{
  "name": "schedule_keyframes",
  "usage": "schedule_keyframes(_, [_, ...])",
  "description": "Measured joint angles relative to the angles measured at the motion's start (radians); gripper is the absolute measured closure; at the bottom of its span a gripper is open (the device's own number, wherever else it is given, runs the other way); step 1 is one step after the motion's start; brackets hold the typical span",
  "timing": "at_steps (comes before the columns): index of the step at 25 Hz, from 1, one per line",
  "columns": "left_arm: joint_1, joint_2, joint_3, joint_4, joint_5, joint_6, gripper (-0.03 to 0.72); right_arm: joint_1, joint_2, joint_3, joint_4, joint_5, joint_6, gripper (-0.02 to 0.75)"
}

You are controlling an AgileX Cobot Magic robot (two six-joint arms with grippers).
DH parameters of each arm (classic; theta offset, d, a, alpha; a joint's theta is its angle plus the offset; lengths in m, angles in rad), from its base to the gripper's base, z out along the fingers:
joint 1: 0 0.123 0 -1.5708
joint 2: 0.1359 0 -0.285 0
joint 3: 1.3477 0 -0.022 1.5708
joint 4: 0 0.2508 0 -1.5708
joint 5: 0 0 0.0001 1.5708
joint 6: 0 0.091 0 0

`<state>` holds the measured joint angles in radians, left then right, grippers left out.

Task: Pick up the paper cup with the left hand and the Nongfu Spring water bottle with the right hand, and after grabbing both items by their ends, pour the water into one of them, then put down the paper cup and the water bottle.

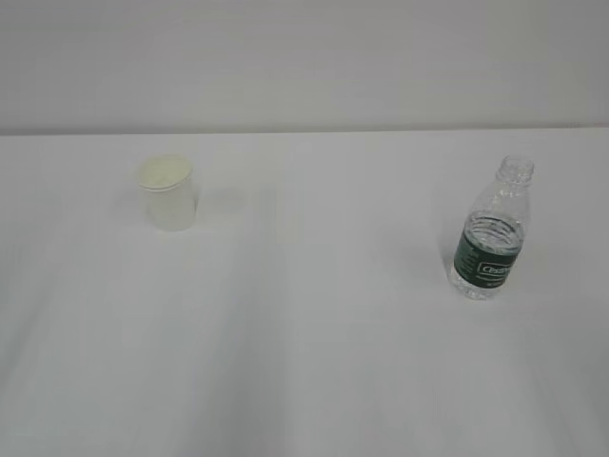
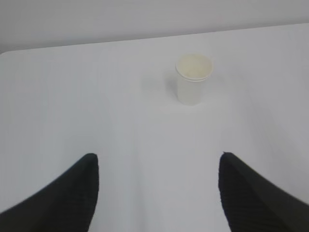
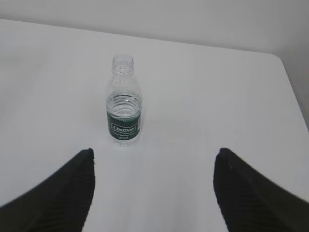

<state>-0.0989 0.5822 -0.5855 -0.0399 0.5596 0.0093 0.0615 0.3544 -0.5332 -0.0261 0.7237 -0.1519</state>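
Exterior view shows the paper cup (image 1: 170, 193) far left and the water bottle (image 1: 492, 231) right, well apart on the table (image 1: 304, 362), both grippers (image 2: 157, 166) (image 3: 154, 164) spread, holding nothing.

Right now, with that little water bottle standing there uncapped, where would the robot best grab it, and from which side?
Probably around the labelled lower body of the water bottle, coming in level from the near side, where the right hand's open fingers already face it. The bottle stands upright with an open neck, and the label band looks straight-sided, unlike the ribbed shoulders above, so a low side grip should keep it steady.
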Motion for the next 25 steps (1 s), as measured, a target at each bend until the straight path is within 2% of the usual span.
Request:
schedule_keyframes(17, [0.0, 0.251, 0.0, -0.011, -0.235, 0.0, 0.15, 0.0, 0.25, 0.0, 0.052, -0.245, -0.011, 0.164])
schedule_keyframes(25, [0.0, 0.41, 0.0, -0.017, -0.306, 0.0, 0.151, 0.0, 0.323, 0.008, 0.055, -0.425, -0.024, 0.164])
